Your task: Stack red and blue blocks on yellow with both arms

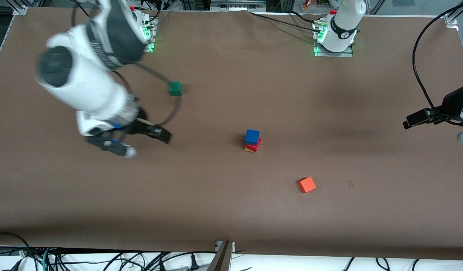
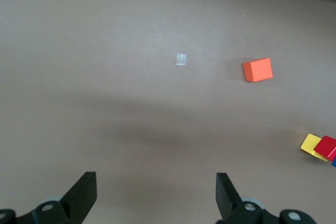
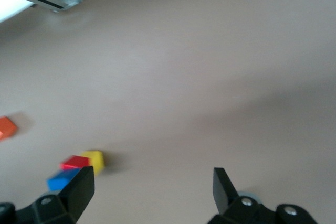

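A blue block (image 1: 252, 136) sits on a red block (image 1: 255, 145), which sits on the yellow cube (image 1: 248, 149), mid-table. No gripper touches the stack. My right gripper (image 3: 152, 179) is open and empty; in the front view its blurred hand (image 1: 116, 146) hangs over bare table toward the right arm's end. The right wrist view shows the yellow (image 3: 96, 160), red (image 3: 75, 162) and blue (image 3: 60, 180) blocks off to one side. My left gripper (image 2: 156, 182) is open and empty over bare table at the left arm's end; its view shows yellow (image 2: 311, 144) and red (image 2: 326, 147) at the edge.
An orange-red cube (image 1: 306, 184) lies nearer the front camera than the stack, and shows in the left wrist view (image 2: 257, 70). A green cube (image 1: 175, 88) lies farther away, toward the right arm's base. A small tape mark (image 1: 350, 183) is on the brown table (image 1: 224, 210).
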Available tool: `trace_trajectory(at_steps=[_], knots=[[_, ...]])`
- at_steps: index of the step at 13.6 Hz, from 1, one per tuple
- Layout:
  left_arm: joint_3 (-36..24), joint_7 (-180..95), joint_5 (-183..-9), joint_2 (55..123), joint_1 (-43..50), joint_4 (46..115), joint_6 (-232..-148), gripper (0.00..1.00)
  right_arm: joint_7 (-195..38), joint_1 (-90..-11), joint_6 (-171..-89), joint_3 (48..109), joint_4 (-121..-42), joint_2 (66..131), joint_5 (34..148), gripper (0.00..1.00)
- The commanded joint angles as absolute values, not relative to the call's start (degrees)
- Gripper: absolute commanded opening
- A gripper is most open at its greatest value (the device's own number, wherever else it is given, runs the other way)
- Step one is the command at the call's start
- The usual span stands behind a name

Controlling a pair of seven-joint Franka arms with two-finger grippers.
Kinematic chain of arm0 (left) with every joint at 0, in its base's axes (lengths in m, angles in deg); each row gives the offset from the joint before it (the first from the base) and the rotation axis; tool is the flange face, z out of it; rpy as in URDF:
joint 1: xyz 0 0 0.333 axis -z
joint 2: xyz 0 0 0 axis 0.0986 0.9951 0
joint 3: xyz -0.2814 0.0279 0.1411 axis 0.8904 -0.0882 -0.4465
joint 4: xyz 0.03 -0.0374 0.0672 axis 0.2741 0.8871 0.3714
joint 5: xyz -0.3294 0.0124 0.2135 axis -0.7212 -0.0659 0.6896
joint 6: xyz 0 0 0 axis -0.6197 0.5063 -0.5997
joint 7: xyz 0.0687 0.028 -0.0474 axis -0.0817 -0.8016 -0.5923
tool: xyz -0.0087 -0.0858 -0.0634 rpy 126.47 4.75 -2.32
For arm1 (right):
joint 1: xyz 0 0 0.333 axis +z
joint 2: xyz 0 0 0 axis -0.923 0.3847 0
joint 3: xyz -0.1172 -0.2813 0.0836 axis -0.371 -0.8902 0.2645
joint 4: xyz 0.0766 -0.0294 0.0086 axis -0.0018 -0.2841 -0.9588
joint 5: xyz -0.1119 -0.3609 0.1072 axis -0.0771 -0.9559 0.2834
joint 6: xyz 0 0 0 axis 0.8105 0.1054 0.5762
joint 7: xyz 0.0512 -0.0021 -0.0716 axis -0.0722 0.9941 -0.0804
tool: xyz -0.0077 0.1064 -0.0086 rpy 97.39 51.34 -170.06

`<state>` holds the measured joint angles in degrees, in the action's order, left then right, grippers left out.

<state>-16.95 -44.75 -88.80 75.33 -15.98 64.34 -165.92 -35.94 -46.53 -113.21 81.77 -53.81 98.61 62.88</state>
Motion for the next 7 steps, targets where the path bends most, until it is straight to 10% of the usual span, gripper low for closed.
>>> trace_trajectory(at_steps=[1,7], knots=[[-16.87,-44.26,-86.42,76.14,-15.59,62.6,-165.55,1.0,-44.35,-46.72,-109.15,76.72,-64.28,88.31,64.21,1.0],[-16.44,-44.26,-84.38,76.14,-15.5,62.52,-165.55,1.0,-60.28,-46.63,-105.87,68.88,-71.68,79.5,57.54,1.0]])
